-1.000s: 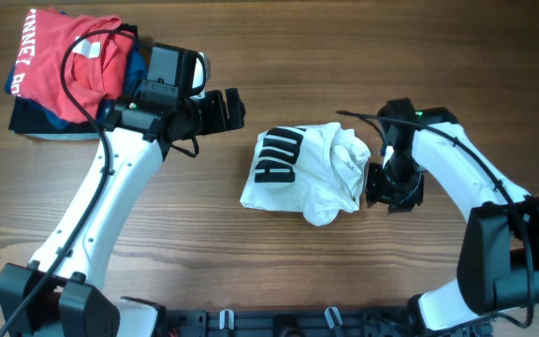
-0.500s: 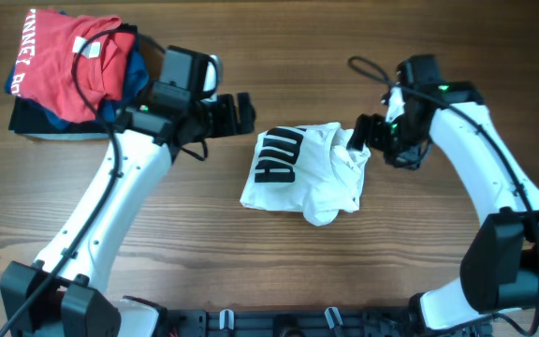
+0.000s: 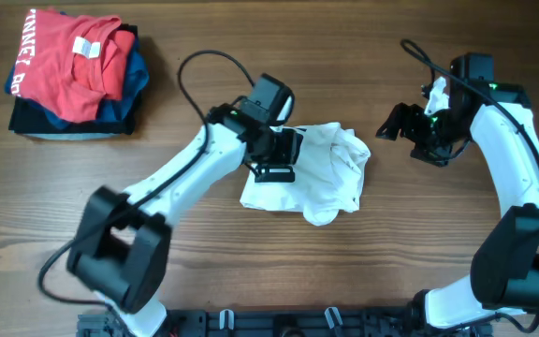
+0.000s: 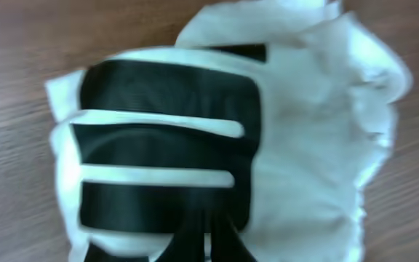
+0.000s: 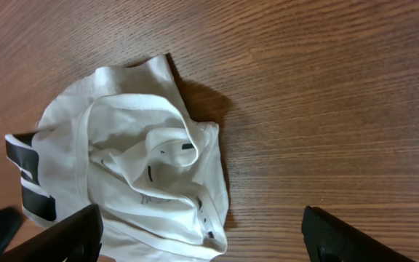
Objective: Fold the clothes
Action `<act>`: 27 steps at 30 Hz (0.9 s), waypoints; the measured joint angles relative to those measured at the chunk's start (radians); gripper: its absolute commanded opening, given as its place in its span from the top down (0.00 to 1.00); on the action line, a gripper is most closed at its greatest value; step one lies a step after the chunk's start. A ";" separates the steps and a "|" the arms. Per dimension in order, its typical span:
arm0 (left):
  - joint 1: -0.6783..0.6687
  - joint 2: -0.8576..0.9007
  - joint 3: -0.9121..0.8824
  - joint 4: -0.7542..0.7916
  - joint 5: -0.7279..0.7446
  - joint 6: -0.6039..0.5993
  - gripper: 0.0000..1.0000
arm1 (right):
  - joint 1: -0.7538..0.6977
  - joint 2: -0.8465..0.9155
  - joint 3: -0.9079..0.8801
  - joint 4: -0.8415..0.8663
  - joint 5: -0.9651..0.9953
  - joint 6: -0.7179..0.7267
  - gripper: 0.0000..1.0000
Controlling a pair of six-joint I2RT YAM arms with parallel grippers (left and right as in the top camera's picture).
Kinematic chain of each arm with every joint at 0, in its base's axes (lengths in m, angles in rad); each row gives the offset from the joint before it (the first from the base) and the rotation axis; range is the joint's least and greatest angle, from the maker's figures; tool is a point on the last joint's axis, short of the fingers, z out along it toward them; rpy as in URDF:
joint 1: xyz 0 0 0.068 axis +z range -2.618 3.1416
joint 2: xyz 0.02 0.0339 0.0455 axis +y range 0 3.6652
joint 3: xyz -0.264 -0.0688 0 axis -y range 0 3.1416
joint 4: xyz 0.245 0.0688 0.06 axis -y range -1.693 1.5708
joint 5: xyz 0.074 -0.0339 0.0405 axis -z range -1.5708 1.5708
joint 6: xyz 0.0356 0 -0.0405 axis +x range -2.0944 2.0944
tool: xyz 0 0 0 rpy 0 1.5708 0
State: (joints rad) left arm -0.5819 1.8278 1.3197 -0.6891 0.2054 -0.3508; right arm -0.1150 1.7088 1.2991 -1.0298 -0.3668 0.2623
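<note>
white t-shirt [image 3: 324,178] lies crumpled at frame centre; it looks light and limp, best pinched at a hem edge. left gripper [image 4: 206,229] is closed over its black lettering [image 4: 166,145], hold unclear; right gripper [image 5: 200,218] gapes wide, empty.

I had bright, even light and soft shadows; the left wrist view of the T-shirt [image 4: 304,124] was blurred, the left arm [image 3: 171,178] smeared overhead.

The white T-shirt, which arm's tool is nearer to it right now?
Left. The left tool is right over the black-printed side of the white T-shirt, shut. The right tool hangs open off the shirt's other side, clear of the fabric.
</note>
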 measured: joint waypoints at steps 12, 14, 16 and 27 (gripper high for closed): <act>-0.025 0.181 0.018 0.100 -0.122 0.013 0.96 | 0.000 0.000 0.000 -0.002 0.005 -0.007 0.12; -0.028 0.184 0.024 0.106 -0.183 0.050 0.96 | 0.000 0.000 0.000 -0.005 0.010 -0.007 0.12; -0.021 0.185 0.026 0.106 -0.305 0.090 0.96 | 0.000 0.000 0.000 -0.005 0.013 -0.007 0.12; 0.307 0.197 0.026 0.151 -0.518 0.197 0.28 | 0.000 0.000 0.000 -0.004 0.023 -0.012 0.12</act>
State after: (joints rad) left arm -0.2745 2.0247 1.3460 -0.5385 -0.3122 -0.1539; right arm -0.1150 1.7088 1.2991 -1.0340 -0.3435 0.2501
